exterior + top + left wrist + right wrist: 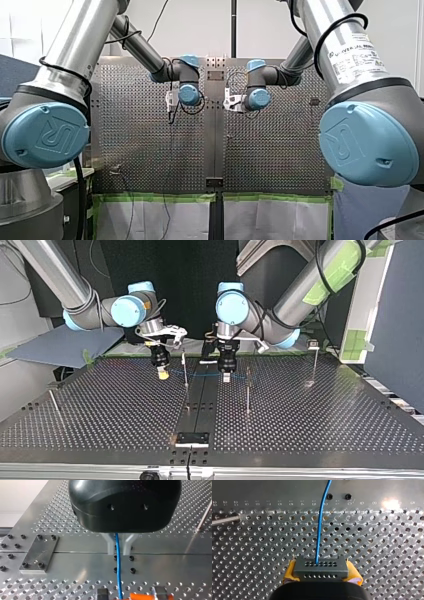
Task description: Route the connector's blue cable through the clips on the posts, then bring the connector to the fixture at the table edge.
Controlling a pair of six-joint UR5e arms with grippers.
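Observation:
My right gripper [322, 577] is shut on the black connector [321, 566], with its yellow pads [290, 573] on either side. The blue cable [321, 517] leaves the connector and runs ahead over the perforated table. In the left wrist view the cable [118, 567] passes between my left gripper's [118, 552] metal fingers [110, 547], which stand slightly apart around it. In the top view my right gripper [161, 372] hangs at the left and my left gripper [226, 376] near the middle, both low over the table. The cable [197, 374] spans between them, past a thin post [185, 371].
More posts stand at the top view's middle [247, 390], right [314, 362] and far left [54, 402]. The black fixture [192, 438] sits at the near table edge. A bolted metal plate [37, 552] lies beside my left gripper.

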